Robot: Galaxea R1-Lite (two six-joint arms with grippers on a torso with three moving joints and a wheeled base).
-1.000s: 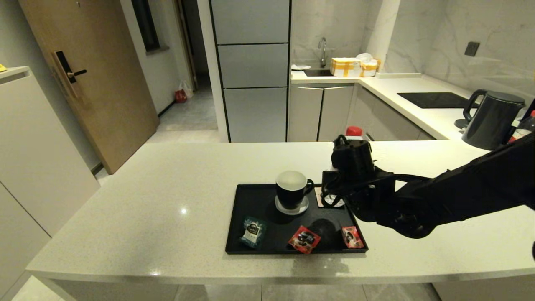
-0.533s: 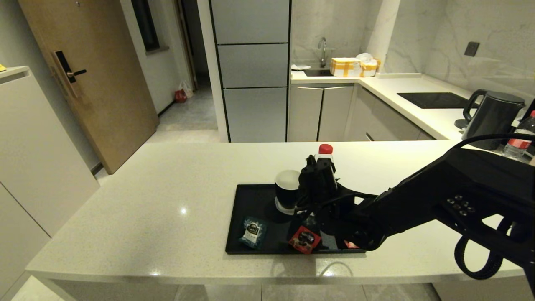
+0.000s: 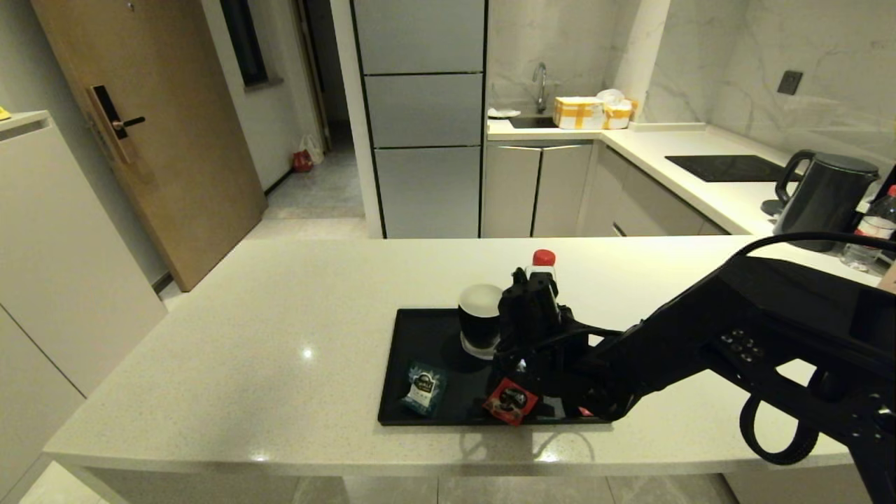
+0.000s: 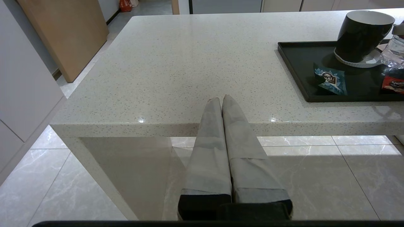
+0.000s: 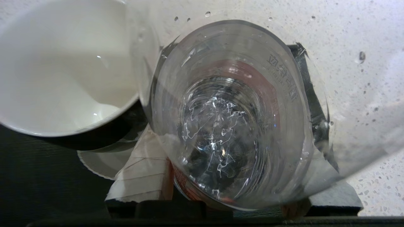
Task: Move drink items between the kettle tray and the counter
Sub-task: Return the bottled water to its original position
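Observation:
The clear water bottle (image 3: 544, 260) with its red cap stands upright over the back right of the black kettle tray (image 3: 420, 336), right beside the black mug (image 3: 480, 318). My right gripper (image 3: 535, 311) is shut on it; whether its base rests on the tray is hidden. In the right wrist view the bottle (image 5: 227, 126) fills the frame, with the mug (image 5: 63, 69) next to it. A teal sachet (image 3: 423, 388) and a red sachet (image 3: 511, 401) lie at the tray's front; another red one (image 3: 582, 411) is mostly hidden under my arm. My left gripper (image 4: 222, 99) is shut, parked above the counter (image 3: 280, 329) edge.
A tall black kettle (image 3: 826, 199), a second bottle (image 3: 868, 234) and a black hob (image 3: 728, 168) are on the far right worktop. Yellow boxes (image 3: 591, 112) sit by the sink. The counter spreads bare to the left of the tray.
My right arm carried the bottle leftward and down from the tray's right edge to beside the mug; in the last half second it barely shifted. The left arm stayed still.

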